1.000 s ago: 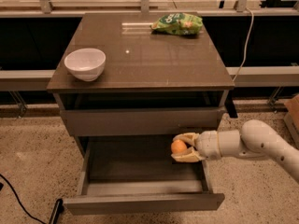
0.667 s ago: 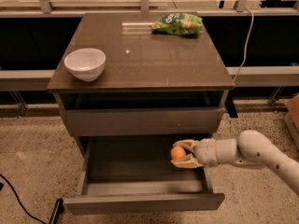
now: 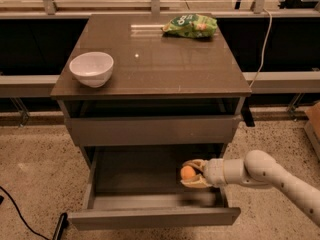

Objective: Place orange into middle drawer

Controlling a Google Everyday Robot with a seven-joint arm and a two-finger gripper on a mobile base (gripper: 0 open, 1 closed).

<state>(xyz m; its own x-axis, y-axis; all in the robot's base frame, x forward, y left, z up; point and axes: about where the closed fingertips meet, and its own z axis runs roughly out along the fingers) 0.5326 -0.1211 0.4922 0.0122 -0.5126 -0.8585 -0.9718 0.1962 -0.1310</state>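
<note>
The orange (image 3: pixel 187 172) is small and round, held between the yellowish fingers of my gripper (image 3: pixel 190 173). The gripper reaches in from the right, inside the pulled-out middle drawer (image 3: pixel 152 217), at its right side and just above the grey floor (image 3: pixel 135 176). The white arm (image 3: pixel 265 176) runs off to the lower right. The gripper is shut on the orange.
A white bowl (image 3: pixel 91 68) stands on the left of the cabinet top (image 3: pixel 155 59). A green snack bag (image 3: pixel 191 25) lies at the top's back right. The upper drawer (image 3: pixel 150 130) is closed. A black cable (image 3: pixel 22 214) lies on the speckled floor at left.
The gripper has moved down and a little to the left with the orange, deeper into the open drawer.
</note>
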